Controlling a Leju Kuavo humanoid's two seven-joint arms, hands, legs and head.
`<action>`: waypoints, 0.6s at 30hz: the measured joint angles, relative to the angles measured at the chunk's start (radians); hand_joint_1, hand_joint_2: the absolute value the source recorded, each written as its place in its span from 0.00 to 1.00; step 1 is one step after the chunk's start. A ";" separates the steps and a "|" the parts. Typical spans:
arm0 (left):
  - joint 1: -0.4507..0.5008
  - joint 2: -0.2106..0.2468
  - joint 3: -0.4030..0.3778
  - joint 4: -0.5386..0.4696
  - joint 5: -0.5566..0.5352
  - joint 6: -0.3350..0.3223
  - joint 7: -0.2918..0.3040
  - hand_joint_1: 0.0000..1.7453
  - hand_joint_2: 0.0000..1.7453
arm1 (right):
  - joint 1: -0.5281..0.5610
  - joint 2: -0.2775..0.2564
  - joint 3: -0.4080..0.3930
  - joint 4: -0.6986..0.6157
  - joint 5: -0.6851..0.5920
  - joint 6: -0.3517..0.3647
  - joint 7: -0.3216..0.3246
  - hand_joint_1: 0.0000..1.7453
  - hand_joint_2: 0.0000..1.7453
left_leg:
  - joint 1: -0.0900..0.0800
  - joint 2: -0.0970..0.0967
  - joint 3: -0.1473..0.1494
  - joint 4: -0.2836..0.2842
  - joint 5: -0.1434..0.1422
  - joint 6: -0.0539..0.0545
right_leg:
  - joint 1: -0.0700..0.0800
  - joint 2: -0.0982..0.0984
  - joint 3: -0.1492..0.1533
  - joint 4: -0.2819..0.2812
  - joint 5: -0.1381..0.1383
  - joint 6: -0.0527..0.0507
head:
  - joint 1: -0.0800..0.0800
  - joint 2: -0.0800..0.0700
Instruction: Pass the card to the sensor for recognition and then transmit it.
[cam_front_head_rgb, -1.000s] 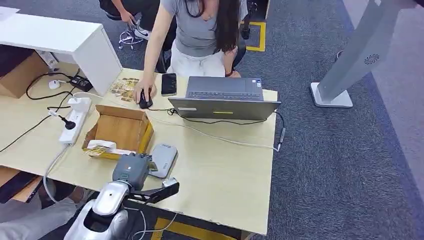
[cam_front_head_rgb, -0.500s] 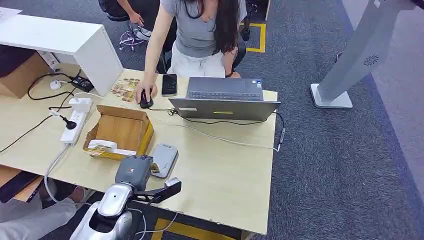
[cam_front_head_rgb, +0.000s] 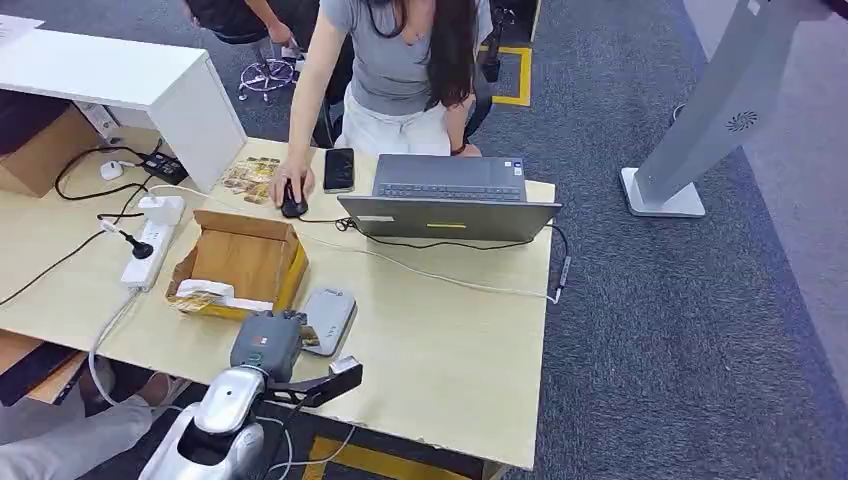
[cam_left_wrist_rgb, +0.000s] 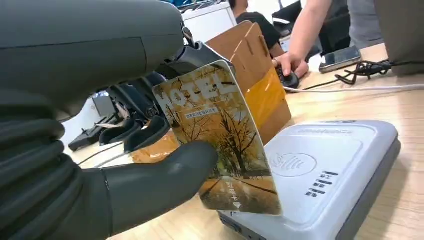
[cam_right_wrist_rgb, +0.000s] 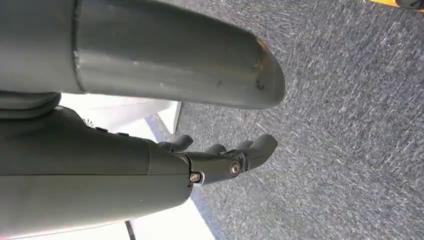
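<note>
My left hand (cam_front_head_rgb: 268, 342) (cam_left_wrist_rgb: 125, 145) pinches a hotel card (cam_left_wrist_rgb: 220, 140) printed with autumn trees between thumb and fingers. The card's lower edge hangs just over the near corner of the grey card reader (cam_left_wrist_rgb: 325, 170); a sliver of the card (cam_front_head_rgb: 310, 337) shows beside the hand, at the sensor (cam_front_head_rgb: 328, 318) on the wooden table. I cannot tell whether card and reader touch. My right hand (cam_right_wrist_rgb: 225, 160) hangs over grey carpet, fingers loosely extended with nothing in them.
An open cardboard box (cam_front_head_rgb: 240, 262) stands just left of the reader. A power strip (cam_front_head_rgb: 148, 240), cables, a laptop (cam_front_head_rgb: 450, 200), a phone (cam_front_head_rgb: 338, 168) and a person's hand on a mouse (cam_front_head_rgb: 291, 190) lie farther back. A white kiosk stand (cam_front_head_rgb: 700, 120) rises at the right.
My left hand has shifted slightly right and nearer over the reader's near edge during the last second; since half a second ago it has barely moved.
</note>
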 joint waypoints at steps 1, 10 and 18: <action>0.000 0.000 0.000 -0.008 0.000 0.002 -0.008 1.00 1.00 | 0.000 0.000 0.000 0.000 0.000 -0.001 0.000 0.00 0.00 | 0.000 0.000 0.000 0.000 0.000 0.000 | 0.000 0.000 0.000 0.000 0.000 0.000 | 0.000 0.000; -0.182 0.118 0.000 -0.166 0.000 -0.059 0.037 1.00 1.00 | -0.011 -0.019 -0.001 0.050 0.000 -0.076 -0.039 0.00 0.00 | 0.001 0.000 -0.001 0.000 0.002 -0.002 | 0.001 0.000 -0.002 0.001 0.001 -0.001 | 0.000 0.000; -0.383 0.262 0.000 -0.170 0.000 -0.091 0.069 1.00 1.00 | -0.044 -0.070 -0.003 0.172 0.000 -0.133 -0.046 0.00 0.00 | 0.001 0.000 -0.001 0.000 0.002 -0.002 | 0.001 0.001 -0.003 0.002 0.001 -0.001 | 0.000 0.000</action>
